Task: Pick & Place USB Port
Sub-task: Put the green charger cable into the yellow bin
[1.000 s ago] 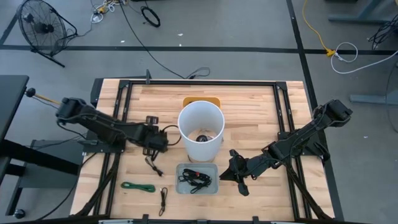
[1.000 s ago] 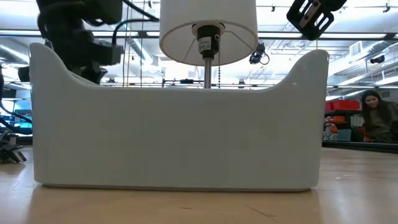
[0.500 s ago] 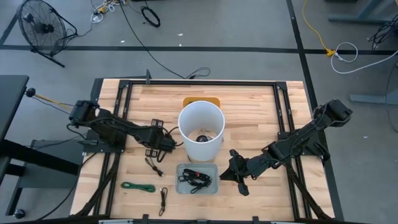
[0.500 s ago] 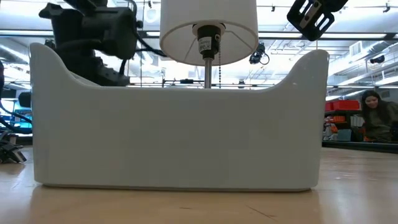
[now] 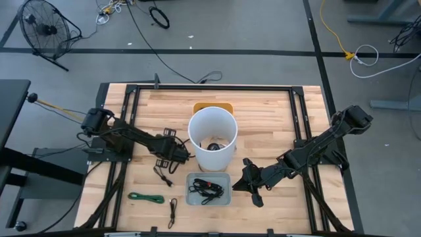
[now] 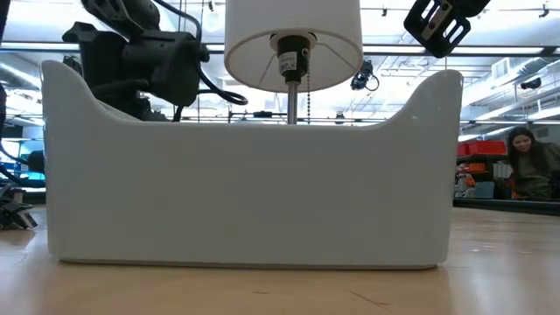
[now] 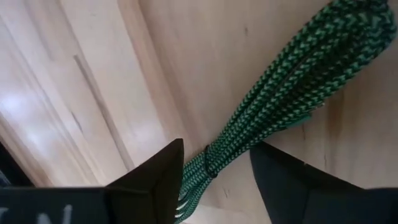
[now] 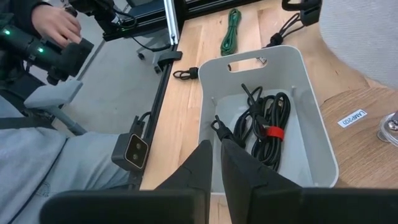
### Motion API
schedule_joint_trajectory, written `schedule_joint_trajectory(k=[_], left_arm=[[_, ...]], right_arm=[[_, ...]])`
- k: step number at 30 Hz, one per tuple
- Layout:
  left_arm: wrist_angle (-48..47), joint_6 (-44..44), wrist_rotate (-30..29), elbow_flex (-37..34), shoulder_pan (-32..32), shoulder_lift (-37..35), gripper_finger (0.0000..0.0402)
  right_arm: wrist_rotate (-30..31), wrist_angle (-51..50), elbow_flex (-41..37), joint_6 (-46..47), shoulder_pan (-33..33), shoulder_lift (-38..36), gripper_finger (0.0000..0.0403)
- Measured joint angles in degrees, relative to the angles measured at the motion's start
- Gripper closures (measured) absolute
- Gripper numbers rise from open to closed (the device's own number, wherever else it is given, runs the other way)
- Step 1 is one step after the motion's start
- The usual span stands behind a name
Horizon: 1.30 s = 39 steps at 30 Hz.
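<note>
A green braided cable (image 5: 146, 197) lies flat on the table near its near-left part. In the left wrist view another green cable (image 7: 280, 81) shows between my left gripper's (image 7: 214, 155) open fingers. In the high view my left gripper (image 5: 174, 157) hovers left of the white lamp (image 5: 212, 138), apart from the first green cable. A black cable (image 5: 161, 174) lies below it on the wood. My right gripper (image 5: 245, 183) is shut and hangs at the right edge of the white bin (image 5: 223, 176). The bin holds a black cable bundle with a red tie (image 8: 267, 132).
The lamp's shade stands mid-table with an orange object (image 5: 212, 105) behind it. A small black cable (image 5: 173, 210) lies near the near edge. Black frame rails (image 5: 131, 105) run along the table's sides. A person (image 6: 525, 166) sits beyond the table.
My left arm has lowered its gripper toward the table. The right arm and the cables have kept still.
</note>
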Motion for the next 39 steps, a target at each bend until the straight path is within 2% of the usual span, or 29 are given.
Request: schedule_joint_trajectory(k=[3,7,8,19,30,34,39], left_arm=[[-0.06,0.13,1.27,-0.01,0.02,0.05,0.0253],[-0.93,-0.35,2.08,-0.19,0.42,0.21,0.0368],[-1.26,-0.53,2.61,-0.21,0.71,0.19,0.0380],[-6.80,-3.45,4.48,-0.28,2.26,-2.11,0.0388],[-8.05,-4.46,-0.47,-0.23,7.48,-16.60,0.0389],[-5.30,-4.42,-1.28,-0.21,10.31,-23.07,0.0389],[5.85,-1.57,-0.12,-0.21,12.91,-28.94,0.0389]], right_arm=[[0.00,-0.05,0.00,-0.01,0.01,0.00,0.0365],[0.00,-0.05,0.00,-0.01,0.02,0.00,0.0365],[0.00,-0.05,0.00,-0.02,0.00,0.00,0.0365],[0.02,-0.02,0.00,-0.02,0.00,0.00,0.0365],[0.02,0.00,0.00,-0.02,0.00,0.00,0.0365],[0.02,0.00,0.00,-0.02,0.01,0.00,0.0365],[0.02,0.04,0.00,-0.02,0.02,0.00,0.0365]])
